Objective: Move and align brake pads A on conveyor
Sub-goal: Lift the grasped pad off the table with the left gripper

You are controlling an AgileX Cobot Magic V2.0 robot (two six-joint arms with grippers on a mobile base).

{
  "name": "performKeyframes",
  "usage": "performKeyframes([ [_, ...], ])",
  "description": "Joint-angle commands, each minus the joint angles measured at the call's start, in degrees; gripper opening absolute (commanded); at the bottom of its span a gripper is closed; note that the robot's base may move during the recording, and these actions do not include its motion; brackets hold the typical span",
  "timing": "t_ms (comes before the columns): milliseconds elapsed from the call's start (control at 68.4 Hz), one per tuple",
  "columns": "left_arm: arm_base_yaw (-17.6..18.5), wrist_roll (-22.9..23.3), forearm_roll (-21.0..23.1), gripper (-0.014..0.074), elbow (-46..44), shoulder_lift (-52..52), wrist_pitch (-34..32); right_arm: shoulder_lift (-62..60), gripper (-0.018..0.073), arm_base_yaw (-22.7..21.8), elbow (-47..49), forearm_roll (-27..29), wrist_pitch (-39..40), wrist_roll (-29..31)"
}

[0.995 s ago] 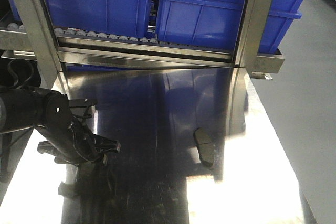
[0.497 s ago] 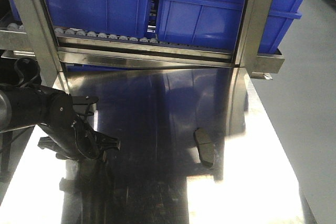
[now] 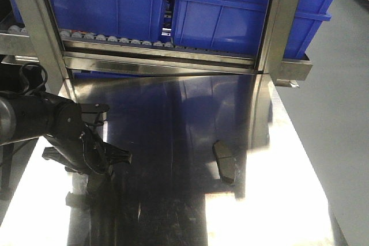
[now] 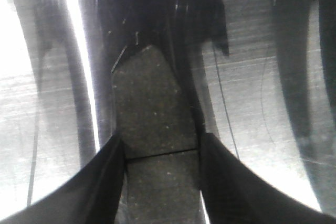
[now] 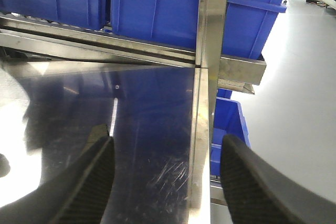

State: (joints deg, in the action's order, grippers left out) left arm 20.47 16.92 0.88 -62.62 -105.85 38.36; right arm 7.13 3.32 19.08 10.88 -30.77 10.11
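Note:
One brake pad (image 3: 225,162) lies loose on the shiny steel table (image 3: 277,200), right of centre, long axis pointing away from me. My left gripper (image 3: 117,158) hangs low over the table's left side, at the end of the black arm. In the left wrist view this gripper (image 4: 161,148) is shut on a second brake pad (image 4: 152,114), grey-brown face up, its centre groove running level with the fingertips (image 4: 113,153). My right gripper (image 5: 165,177) is open over the table's right edge, nothing between its fingers.
A roller rack with blue bins (image 3: 225,15) stands along the table's far edge, framed by steel posts (image 3: 279,21). Grey floor (image 3: 340,131) lies beyond the table's right edge. Another blue bin (image 5: 228,121) sits below that edge.
The left arm's wrist has risen and drawn back slightly toward the rack, while the fingertips stay almost where they were. The loose pad has not moved.

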Motion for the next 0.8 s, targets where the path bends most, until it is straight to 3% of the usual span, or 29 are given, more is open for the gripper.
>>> performKeyframes([
  [0, 0.19, 0.07, 0.29, -0.0008, -0.52, 1.72, -1.96, 0.7, 0.0423, -0.33, 1.45, 0.05, 4.01, 0.14],
  [146, 0.19, -2.76, 0.29, -0.0008, -0.52, 5.69, -1.96, 0.7, 0.0423, -0.33, 1.45, 0.05, 4.01, 0.14],
  [380, 0.19, -2.64, -2.27, -0.0008, 0.88, 17.79, -1.9, 0.7, 0.0423, -0.33, 1.45, 0.05, 4.01, 0.14],
  [790, 0.19, -2.13, -5.67, -0.0006, 12.72, 45.69, -0.26, 0.7, 0.0423, -0.33, 1.45, 0.05, 4.01, 0.14],
])
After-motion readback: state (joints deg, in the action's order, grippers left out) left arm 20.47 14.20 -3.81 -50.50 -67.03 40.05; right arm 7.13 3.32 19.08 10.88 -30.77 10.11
